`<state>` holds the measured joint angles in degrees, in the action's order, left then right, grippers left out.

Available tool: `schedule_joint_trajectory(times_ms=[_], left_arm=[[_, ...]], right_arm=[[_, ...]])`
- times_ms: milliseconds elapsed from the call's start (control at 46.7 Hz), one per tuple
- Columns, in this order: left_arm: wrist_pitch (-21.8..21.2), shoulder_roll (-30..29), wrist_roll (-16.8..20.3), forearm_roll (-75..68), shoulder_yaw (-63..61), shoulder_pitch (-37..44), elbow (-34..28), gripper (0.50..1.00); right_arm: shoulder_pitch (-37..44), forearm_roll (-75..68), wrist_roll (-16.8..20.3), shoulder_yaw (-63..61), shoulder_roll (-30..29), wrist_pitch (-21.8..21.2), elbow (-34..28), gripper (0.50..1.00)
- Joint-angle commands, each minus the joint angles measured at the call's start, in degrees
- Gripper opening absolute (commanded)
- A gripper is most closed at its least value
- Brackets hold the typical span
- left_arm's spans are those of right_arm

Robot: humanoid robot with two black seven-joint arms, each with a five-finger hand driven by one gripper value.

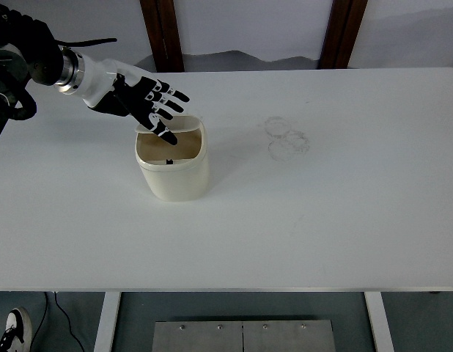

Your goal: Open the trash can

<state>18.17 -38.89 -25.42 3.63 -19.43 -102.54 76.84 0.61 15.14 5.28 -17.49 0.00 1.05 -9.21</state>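
A small cream trash can (174,176) stands on the white table (322,213), left of centre. Its swing lid (170,125) is tipped up at the can's far rim, so the brown inside shows. My left hand (155,106), black and white, comes in from the upper left and hovers over the can's far edge. Its fingers (168,92) are spread and point right and down, the lowest fingertip touching or nearly touching the lid. It holds nothing. The right arm does not show.
Faint ring-shaped marks (286,137) lie on the tabletop right of the can. Dark wooden posts (162,33) stand behind the table's far edge. A shoe (14,328) and a cable show on the floor at the lower left.
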Motion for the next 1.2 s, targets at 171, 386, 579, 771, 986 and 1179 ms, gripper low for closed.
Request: schedule_joint_trajectory(times_ms=[171,386,579,771,986,1179], left_arm=[[0.11,-2.41,0.11,0.06,2.11,-1.61,-1.07,1.000],[-0.07,-4.09,0.46,-0.02,5.19,-1.00,-2.39,1.000],[0.02,-4.00,1.60,-0.11,5.63,-0.64,-6.61,1.000],[-0.24,-3.91,5.99,-0.46,6.15,-0.56,-10.04,1.000],[-0.51,-3.65,12.76,-0.55,8.26,1.29,-14.43,1.000],[-0.68,-3.56,18.56,-0.46,11.07,4.36,-17.95,1.000]], right_arm=[[0.00,-0.02,0.00,0.00,0.00,0.00,-0.02,0.995],[0.00,-0.02,0.00,0.00,0.00,0.00,-0.02,0.995],[0.00,-0.11,0.00,0.00,0.00,0.00,-0.02,0.995],[0.00,-0.11,0.00,0.00,0.00,0.00,-0.02,0.995],[0.00,-0.11,0.00,0.00,0.00,0.00,-0.02,0.995],[0.00,-0.11,0.00,0.00,0.00,0.00,-0.02,0.995]])
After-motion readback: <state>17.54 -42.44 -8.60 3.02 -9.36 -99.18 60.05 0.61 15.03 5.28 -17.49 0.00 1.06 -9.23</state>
